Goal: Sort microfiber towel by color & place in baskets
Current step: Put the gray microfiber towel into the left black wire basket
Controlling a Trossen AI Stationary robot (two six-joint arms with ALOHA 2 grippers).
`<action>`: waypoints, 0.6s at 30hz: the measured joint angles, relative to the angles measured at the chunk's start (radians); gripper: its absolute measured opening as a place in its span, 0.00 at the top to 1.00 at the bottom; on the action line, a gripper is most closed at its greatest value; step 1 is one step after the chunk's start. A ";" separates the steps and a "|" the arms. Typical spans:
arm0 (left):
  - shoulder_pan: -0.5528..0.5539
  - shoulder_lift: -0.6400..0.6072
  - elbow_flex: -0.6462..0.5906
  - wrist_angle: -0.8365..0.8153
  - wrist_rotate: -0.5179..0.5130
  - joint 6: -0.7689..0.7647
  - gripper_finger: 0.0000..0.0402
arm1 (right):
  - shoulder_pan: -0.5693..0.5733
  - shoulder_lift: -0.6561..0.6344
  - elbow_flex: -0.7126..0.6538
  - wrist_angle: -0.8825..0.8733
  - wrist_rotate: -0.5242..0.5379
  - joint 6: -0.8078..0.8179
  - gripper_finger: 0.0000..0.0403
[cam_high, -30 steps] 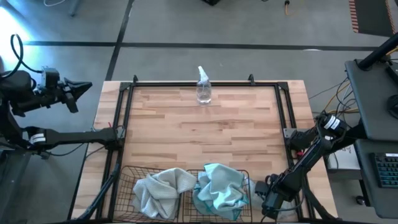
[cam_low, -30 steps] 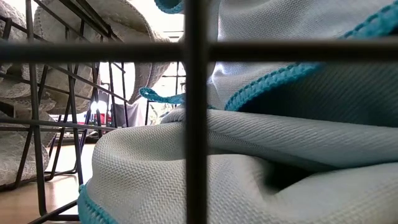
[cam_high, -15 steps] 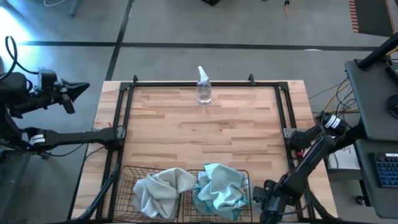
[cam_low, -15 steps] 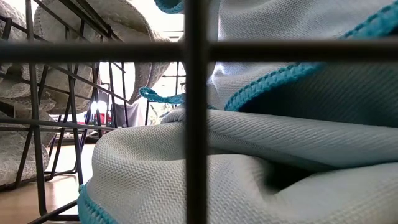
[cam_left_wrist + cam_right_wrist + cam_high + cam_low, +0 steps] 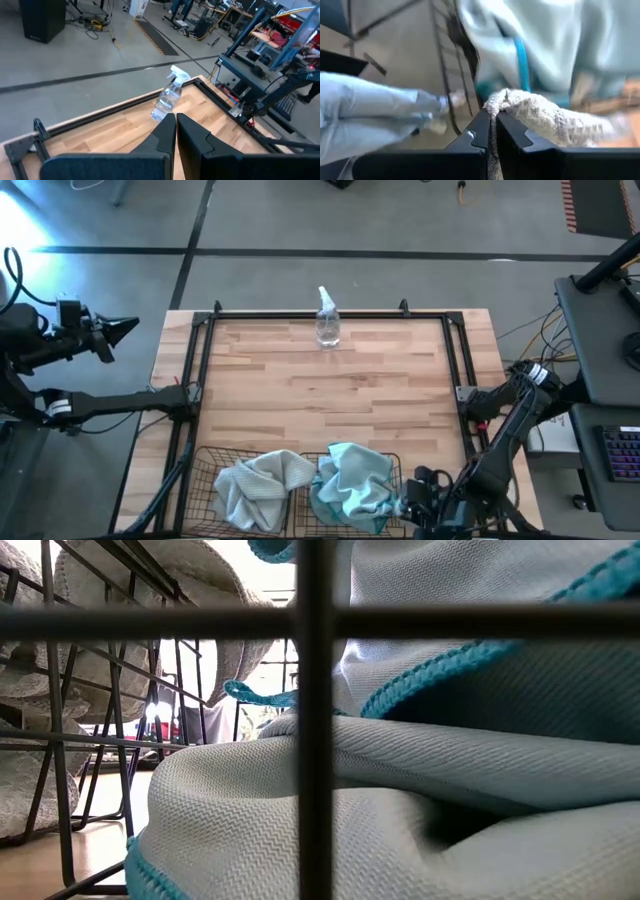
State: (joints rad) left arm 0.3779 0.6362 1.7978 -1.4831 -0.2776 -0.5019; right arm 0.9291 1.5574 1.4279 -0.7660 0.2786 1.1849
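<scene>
Two black wire baskets sit side by side at the table's near edge. The left basket (image 5: 203, 470) holds a crumpled grey-white towel (image 5: 255, 485). The right basket (image 5: 398, 465) holds a light blue towel (image 5: 350, 485), which fills the low view (image 5: 450, 780). My right gripper (image 5: 405, 502) is just off the right basket's right side, shut on a pale cloth (image 5: 530, 112). My left gripper (image 5: 135, 327) is shut and waits beyond the table's left edge. My right gripper (image 5: 492, 116) pinches a fold of pale grey-white looped cloth (image 5: 506, 100) between its two fingers. The cloth bunches over the fingertips and trails off to one side. The basket's wire wall and the blue towel (image 5: 545, 45) stand just beyond it.
A clear spray bottle (image 5: 327, 320) stands at the middle of the table's far edge, also in the left wrist view (image 5: 167, 97). The black metal frame (image 5: 200, 360) runs round the table. The wood top between bottle and baskets is bare.
My right gripper has moved along the near edge toward the table's left, closing on the right basket with the blue towel. My left arm has drawn a little farther off the table's left side. The towels in the baskets have kept still.
</scene>
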 joint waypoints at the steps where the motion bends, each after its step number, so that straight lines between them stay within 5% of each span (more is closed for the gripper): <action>1: 0.000 -0.006 -0.006 -0.001 0.005 -0.011 1.00 | 0.000 0.000 0.023 -0.004 0.029 -0.021 0.97; 12: 0.000 -0.065 -0.068 0.000 0.024 -0.014 1.00 | -0.032 0.000 0.272 -0.006 0.342 -0.249 0.97; 18: 0.000 -0.090 -0.069 0.001 0.129 0.021 1.00 | -0.081 -0.001 0.366 0.038 0.453 -0.398 0.97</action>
State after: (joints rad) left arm 0.3779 0.5465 1.7290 -1.4818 -0.1486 -0.4812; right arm 0.8483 1.5566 1.7936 -0.7278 0.7314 0.7865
